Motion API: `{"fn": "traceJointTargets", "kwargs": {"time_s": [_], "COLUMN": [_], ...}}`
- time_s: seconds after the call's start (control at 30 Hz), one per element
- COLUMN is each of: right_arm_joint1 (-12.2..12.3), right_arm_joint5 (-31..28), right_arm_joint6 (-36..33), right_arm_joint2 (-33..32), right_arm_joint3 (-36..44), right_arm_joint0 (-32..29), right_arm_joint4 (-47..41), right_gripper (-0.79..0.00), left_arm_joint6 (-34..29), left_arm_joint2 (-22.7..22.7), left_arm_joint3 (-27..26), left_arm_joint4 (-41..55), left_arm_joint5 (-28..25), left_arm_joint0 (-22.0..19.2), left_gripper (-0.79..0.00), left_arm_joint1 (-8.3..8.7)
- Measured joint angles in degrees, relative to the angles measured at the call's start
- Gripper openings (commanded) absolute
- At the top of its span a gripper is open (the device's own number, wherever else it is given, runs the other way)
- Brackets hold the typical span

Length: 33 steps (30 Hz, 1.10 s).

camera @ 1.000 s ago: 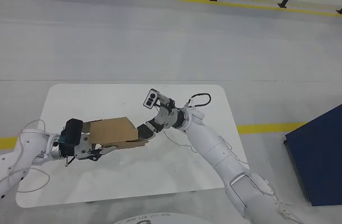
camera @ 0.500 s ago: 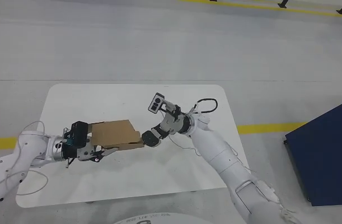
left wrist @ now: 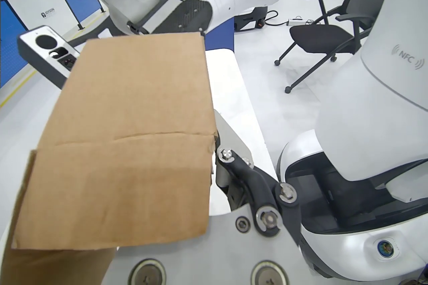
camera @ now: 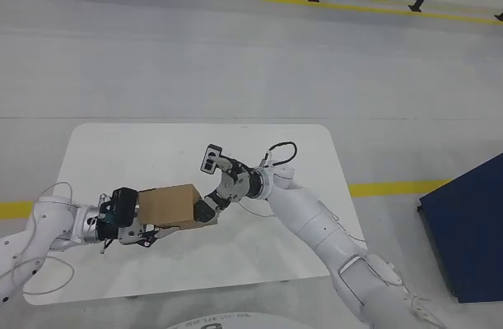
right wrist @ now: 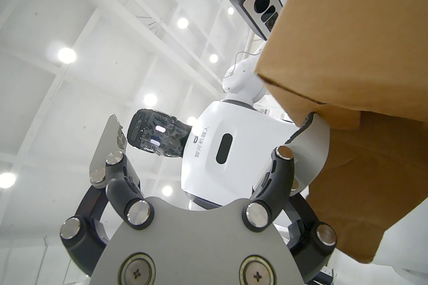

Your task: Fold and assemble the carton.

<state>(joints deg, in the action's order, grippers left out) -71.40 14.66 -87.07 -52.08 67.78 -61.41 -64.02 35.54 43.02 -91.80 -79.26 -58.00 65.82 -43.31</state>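
A brown cardboard carton is held above the white table, near its middle front. My left gripper is at the carton's left end, shut on a side wall; one finger shows beside the carton, the other is hidden behind it. My right gripper is at the carton's right end, open. One of its fingers presses against the carton and the other finger stands free. That pressing pad also meets the carton's far edge in the left wrist view.
Bare tabletop lies behind the carton and to its right. A cable loop hangs at the right wrist. A dark blue block stands on the floor off the table's right side.
The right gripper pulled back slightly, then moved left against the carton's end. The carton now looks shorter and boxier. The left gripper shifted slightly right and nearer with it.
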Motion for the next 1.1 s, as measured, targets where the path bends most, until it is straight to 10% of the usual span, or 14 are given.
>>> {"fn": "traceJointTargets", "kwargs": {"time_s": [1.1], "right_arm_joint1": [2.22], "right_arm_joint5": [-3.03], "right_arm_joint6": [1.95], "right_arm_joint2": [-10.62], "right_arm_joint3": [4.68], "right_arm_joint0": [-4.79], "right_arm_joint4": [-7.1], "right_gripper": [0.0], "left_arm_joint6": [10.87], "left_arm_joint2": [-2.35], "left_arm_joint3": [6.22], "left_arm_joint4": [9.98], "left_arm_joint5": [-0.01], "left_arm_joint0": [-1.65], "left_gripper": [-0.785], "left_arm_joint1": [0.78]}}
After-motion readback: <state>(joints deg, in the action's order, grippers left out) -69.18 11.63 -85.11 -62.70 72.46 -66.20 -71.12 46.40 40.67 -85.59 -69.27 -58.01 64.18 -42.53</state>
